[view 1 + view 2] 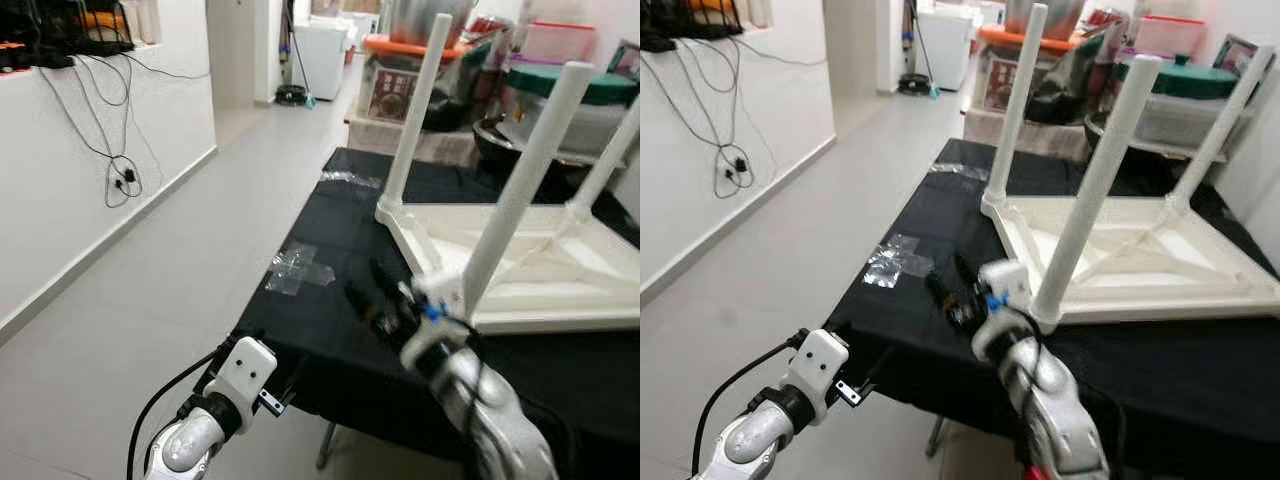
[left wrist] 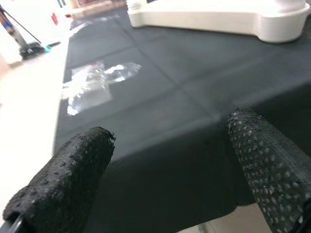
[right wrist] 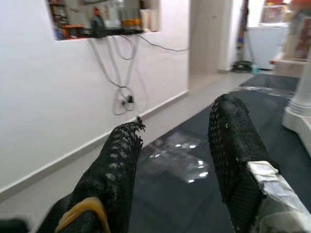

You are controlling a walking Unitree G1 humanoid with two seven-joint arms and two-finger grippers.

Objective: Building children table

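Observation:
A white children's table [image 1: 520, 262] lies upside down on a black-covered worktable [image 1: 330, 310]. Three of its legs stand up: a far one [image 1: 415, 110], a near one [image 1: 520, 190] and one at the right [image 1: 608, 165]. My right gripper [image 1: 375, 300] hovers over the black cloth just left of the near leg's corner, open with nothing between its fingers [image 3: 233, 141]. My left gripper [image 2: 170, 165] is low at the worktable's front edge, open and empty, facing the cloth. A cross of clear tape lies on the cloth left of the white table.
A second piece of clear tape lies at the cloth's far edge. Storage boxes, pots and a green-lidded tub [image 1: 560, 85] crowd the space behind. Grey floor [image 1: 180, 260] runs along the left, beside a white wall with hanging cables [image 1: 115, 165].

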